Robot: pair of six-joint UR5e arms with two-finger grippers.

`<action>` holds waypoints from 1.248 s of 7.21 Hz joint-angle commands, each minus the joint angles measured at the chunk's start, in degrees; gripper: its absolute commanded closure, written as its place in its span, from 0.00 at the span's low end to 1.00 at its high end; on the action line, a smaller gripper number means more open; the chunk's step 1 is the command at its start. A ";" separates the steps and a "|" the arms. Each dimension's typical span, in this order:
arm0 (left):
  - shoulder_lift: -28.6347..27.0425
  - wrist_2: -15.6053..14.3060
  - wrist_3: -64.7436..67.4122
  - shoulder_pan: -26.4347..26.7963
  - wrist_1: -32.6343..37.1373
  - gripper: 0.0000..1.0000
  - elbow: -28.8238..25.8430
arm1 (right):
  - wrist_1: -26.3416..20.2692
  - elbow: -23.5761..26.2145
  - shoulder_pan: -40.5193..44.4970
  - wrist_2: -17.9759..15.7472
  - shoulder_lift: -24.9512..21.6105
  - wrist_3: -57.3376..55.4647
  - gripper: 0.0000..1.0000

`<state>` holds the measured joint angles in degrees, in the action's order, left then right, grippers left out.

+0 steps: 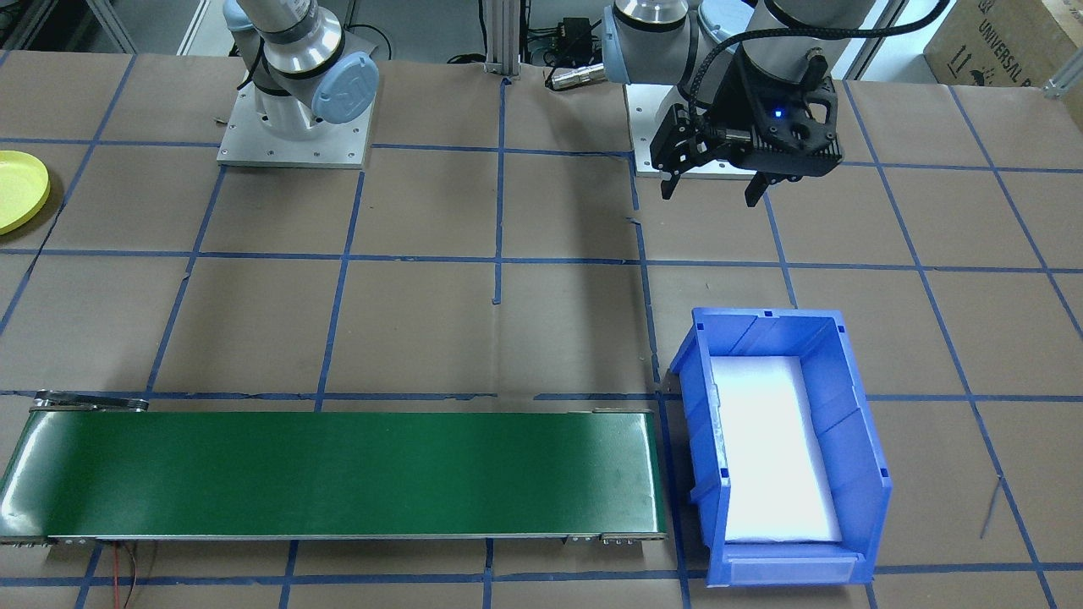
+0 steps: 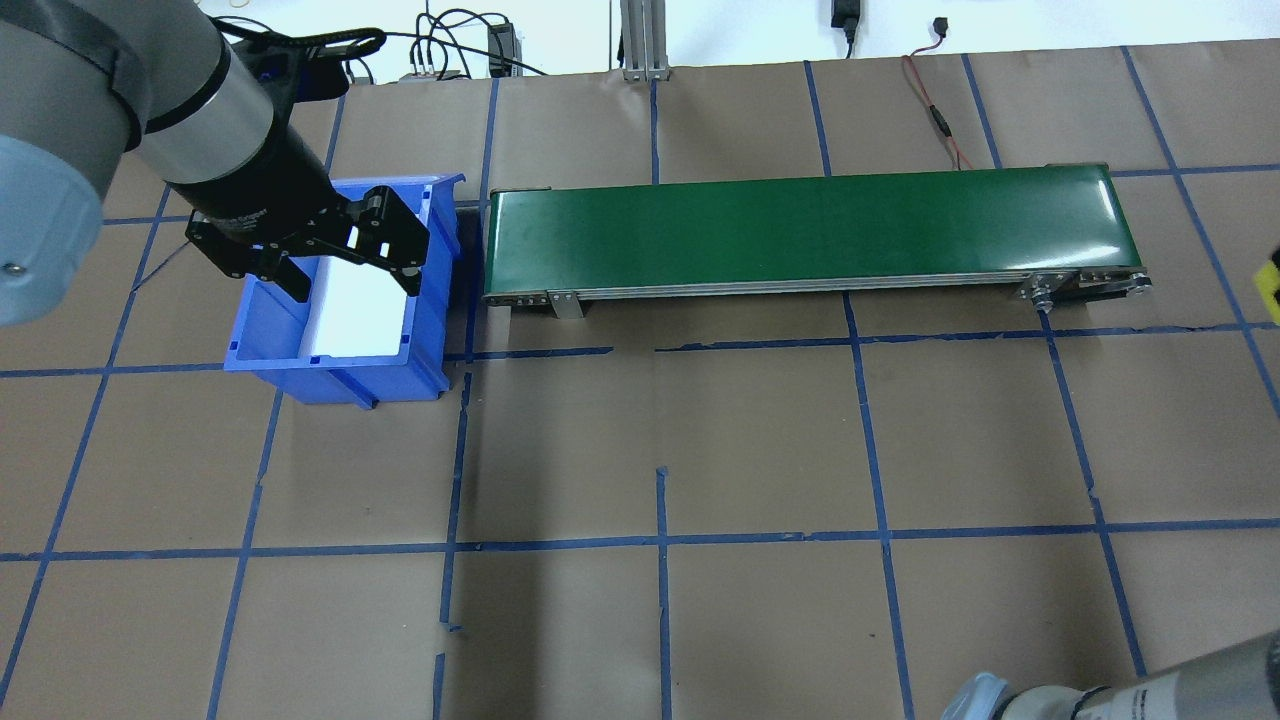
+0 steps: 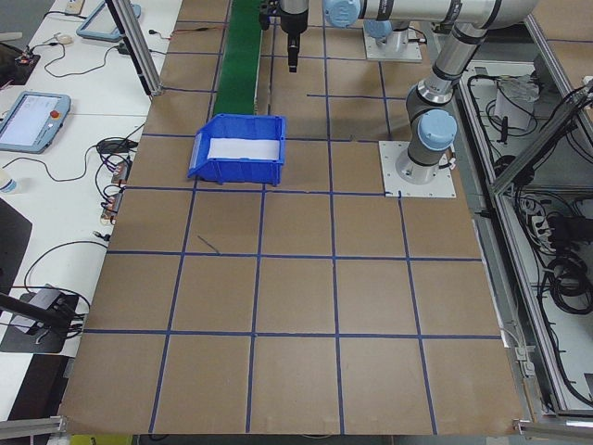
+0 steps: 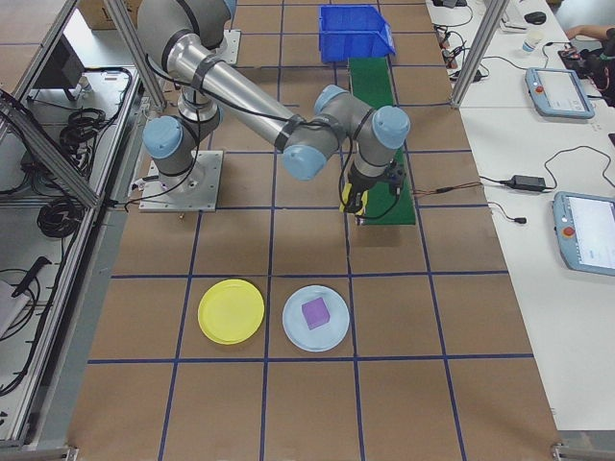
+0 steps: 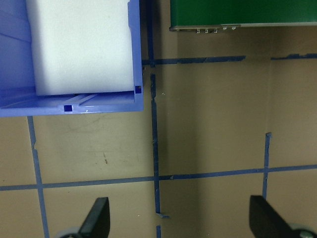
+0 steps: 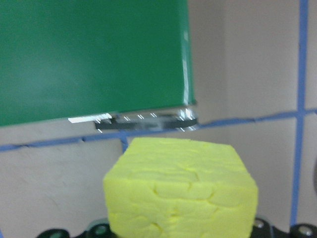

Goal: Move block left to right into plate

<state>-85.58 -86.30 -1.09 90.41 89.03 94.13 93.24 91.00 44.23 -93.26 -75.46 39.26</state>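
Observation:
A yellow foam block (image 6: 181, 191) fills the lower part of the right wrist view, and my right gripper (image 4: 356, 198) is shut on it. The block hangs just off the end of the green conveyor belt (image 6: 94, 54). The yellow plate (image 4: 231, 310) lies on the table nearer the right-end camera, apart from the gripper; its edge also shows in the front view as the plate (image 1: 17, 190). My left gripper (image 1: 715, 190) hovers open and empty on the base side of the blue bin (image 1: 778, 448), with both fingertips (image 5: 96, 220) over bare table.
A pale blue plate (image 4: 317, 317) holding a purple block (image 4: 315, 312) lies right beside the yellow plate. The conveyor (image 2: 800, 230) runs along the far side of the table. A white foam pad (image 2: 360, 310) lines the blue bin (image 2: 270, 345).

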 commanded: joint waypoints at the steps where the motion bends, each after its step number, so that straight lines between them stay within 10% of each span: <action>1: -0.55 -0.09 0.30 0.72 -3.67 0.00 -0.44 | 2.89 4.17 -15.94 -0.09 -1.79 16.40 0.52; 3: -0.20 -7.44 0.47 0.99 -3.77 0.00 -0.44 | 15.75 12.23 -24.07 0.35 -1.27 27.22 0.52; 6: -0.11 -7.39 0.30 1.08 -3.69 0.00 0.09 | 22.86 16.49 -30.42 -0.26 3.11 36.41 0.49; 9: 0.06 -7.56 0.21 0.21 -3.60 0.00 0.00 | 23.04 16.49 -30.61 0.44 3.30 36.32 0.09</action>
<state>-85.61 -93.80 -0.84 91.07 85.36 94.20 116.19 107.47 13.75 -93.16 -72.28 75.55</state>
